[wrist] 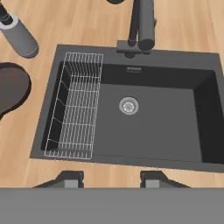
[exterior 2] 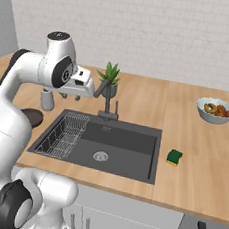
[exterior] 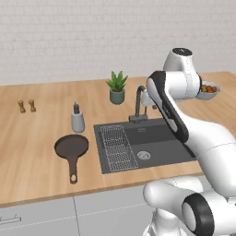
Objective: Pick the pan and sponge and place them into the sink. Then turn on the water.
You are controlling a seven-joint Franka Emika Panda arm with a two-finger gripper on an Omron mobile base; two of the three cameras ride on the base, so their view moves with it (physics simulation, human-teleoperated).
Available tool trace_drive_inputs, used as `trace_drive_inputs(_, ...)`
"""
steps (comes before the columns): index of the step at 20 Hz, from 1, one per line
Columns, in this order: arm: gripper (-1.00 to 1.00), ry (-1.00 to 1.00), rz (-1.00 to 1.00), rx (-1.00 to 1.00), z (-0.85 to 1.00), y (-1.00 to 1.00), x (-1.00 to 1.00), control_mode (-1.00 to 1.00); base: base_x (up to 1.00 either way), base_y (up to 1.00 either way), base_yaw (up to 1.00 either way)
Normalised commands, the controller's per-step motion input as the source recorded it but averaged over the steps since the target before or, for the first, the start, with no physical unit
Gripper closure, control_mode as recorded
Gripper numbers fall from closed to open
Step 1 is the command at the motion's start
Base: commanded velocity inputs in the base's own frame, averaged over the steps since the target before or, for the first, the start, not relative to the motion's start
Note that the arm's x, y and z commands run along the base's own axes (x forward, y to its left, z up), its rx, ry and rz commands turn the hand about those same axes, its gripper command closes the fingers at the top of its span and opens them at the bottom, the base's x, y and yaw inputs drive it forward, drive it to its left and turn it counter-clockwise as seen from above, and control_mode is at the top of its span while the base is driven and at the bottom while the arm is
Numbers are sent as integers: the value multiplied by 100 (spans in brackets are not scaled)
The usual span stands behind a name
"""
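glossy white arm (exterior: pixel 203 138) of rounded, tube-like segments, with dark grey-black bands and round caps at the joints. a small dark disc tops its uppermost joint housing. the pincer (wrist: pixel 112 180) ends in two small dark grey finger tips with lighter pads.

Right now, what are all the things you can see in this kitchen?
pan: one, dark brown, counter left of sink
sponge: one, yellow-green, counter right of sink
sink: one, dark grey, holds nothing
wire rack: one, in sink's left part
faucet: one, dark, behind sink, no water
soap bottle: one, grey, behind pan
plant: one, green
fruit bowl: one, far right
shakers: two, far left
gripper: one, empty, above sink
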Motion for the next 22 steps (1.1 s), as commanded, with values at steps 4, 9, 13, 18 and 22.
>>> trace_drive_inputs(4, -100, 0, 1, 0, 0, 3, -23, -100, 0, 0, 0)
trace_drive_inputs(9, -100, -1, 17, -3, -9, 51, -70, -100, 0, 0, 0)
trace_drive_inputs(13, -100, 8, 13, 3, -38, 80, -24, -100, 0, 0, 0)
trace_drive_inputs(18, -100, 11, 9, 1, -53, 97, 0, -100, 0, 0, 0)
trace_drive_inputs(22, -100, 6, 8, 0, -47, 91, 2, -100, 0, 0, 0)
